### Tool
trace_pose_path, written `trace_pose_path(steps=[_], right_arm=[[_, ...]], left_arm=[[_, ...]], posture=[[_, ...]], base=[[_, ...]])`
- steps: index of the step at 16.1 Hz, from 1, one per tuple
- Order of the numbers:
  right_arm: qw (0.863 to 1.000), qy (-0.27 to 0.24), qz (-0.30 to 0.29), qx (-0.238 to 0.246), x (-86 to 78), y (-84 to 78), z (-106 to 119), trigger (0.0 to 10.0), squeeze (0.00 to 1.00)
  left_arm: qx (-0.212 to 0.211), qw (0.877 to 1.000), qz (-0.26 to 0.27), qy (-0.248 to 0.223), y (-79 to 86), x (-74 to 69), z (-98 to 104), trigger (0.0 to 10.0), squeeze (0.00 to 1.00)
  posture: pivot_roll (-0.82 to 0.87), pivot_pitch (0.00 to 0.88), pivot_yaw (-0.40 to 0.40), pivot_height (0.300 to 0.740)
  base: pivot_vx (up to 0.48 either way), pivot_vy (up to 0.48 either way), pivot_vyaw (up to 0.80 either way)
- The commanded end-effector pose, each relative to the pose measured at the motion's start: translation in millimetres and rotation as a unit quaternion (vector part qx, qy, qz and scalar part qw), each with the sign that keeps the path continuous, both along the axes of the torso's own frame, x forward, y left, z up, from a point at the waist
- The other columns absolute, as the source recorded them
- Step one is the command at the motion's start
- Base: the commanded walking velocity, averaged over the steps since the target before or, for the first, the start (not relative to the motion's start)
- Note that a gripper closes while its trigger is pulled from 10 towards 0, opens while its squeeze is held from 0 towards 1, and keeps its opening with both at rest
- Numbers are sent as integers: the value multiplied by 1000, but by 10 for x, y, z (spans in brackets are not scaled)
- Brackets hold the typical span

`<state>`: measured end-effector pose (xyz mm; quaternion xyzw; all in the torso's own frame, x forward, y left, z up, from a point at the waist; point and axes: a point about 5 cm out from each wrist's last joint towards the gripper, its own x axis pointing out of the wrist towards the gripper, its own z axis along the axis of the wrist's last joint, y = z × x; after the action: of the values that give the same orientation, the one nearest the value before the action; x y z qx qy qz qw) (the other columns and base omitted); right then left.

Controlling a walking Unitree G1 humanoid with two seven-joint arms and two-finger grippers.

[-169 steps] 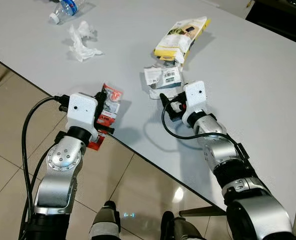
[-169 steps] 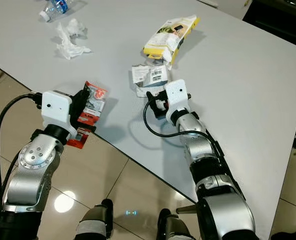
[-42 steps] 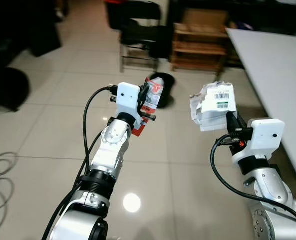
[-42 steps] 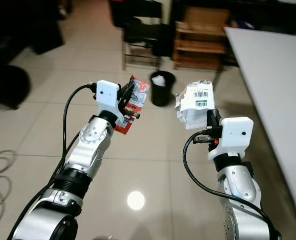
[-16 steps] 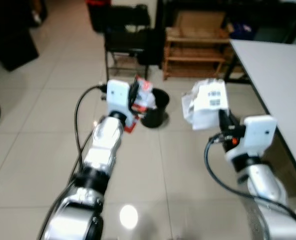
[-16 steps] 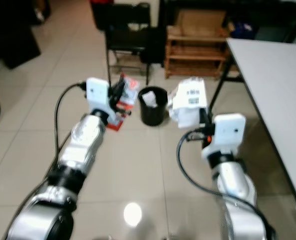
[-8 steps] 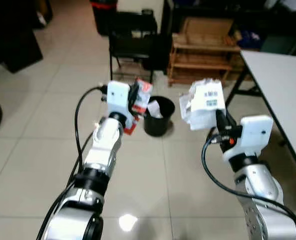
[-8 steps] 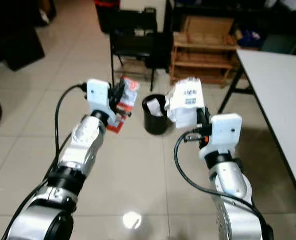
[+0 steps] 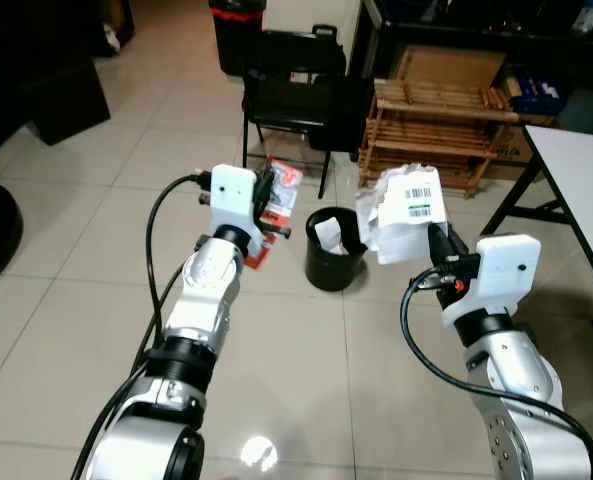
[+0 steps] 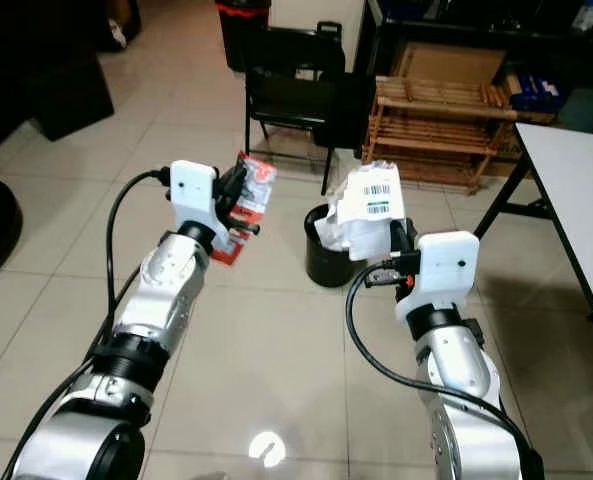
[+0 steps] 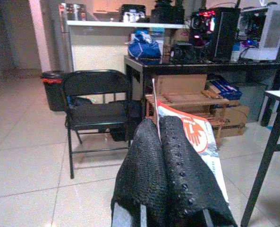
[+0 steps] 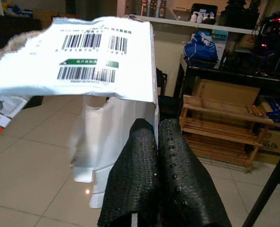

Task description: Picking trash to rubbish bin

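A small black rubbish bin [image 9: 333, 248] with white paper in it stands on the tiled floor ahead, between my two raised arms. My left gripper [image 9: 267, 203] is shut on a red and white wrapper [image 9: 279, 194], held left of the bin; the wrapper [image 11: 199, 137] pokes out beside the closed fingers [image 11: 177, 175]. My right gripper [image 9: 431, 240] is shut on a white barcode-labelled packet [image 9: 404, 212], held up just right of the bin and partly covering its rim. The packet [image 12: 95, 75] hangs over the closed fingers [image 12: 173, 175].
A black folding chair [image 9: 294, 95] stands behind the bin, with a wooden slatted rack [image 9: 438, 130] and cardboard boxes to its right. A white table's corner and black legs [image 9: 561, 190] are at the right. A red-lidded black bin [image 9: 236, 15] stands far back.
The camera has come closer and turned a little: the bin now sits lower and nearer, between the arms. Both grippers still hold their trash at about the same height.
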<state>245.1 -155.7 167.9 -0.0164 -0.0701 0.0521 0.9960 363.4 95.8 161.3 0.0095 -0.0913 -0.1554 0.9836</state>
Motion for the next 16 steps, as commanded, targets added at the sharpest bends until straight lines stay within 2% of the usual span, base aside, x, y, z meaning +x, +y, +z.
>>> trace_pose_path(steps=[1,4,14,16], right_arm=[[1000,0,-17,-2,-27,-63,-8,10000,0],[1000,1,-12,0,-31,-17,-19,10000,0],[1000,7,-14,8,-38,-18,-36,10000,0],[1000,10,-15,6,-34,-22,-40,10000,0]], left_arm=[[3,1000,-20,-1,-125,-14,14,10000,0],[2,1000,-21,-1,-132,-11,15,10000,0],[2,1000,-24,1,-136,-11,9,10000,0],[2,1000,-24,1,-139,-7,12,10000,0]], posture=[[81,85,-27,740],[81,85,-27,740],[79,80,-26,740],[79,80,-26,740]], base=[[450,0,0],[450,0,0],[447,0,0],[442,0,-675]])
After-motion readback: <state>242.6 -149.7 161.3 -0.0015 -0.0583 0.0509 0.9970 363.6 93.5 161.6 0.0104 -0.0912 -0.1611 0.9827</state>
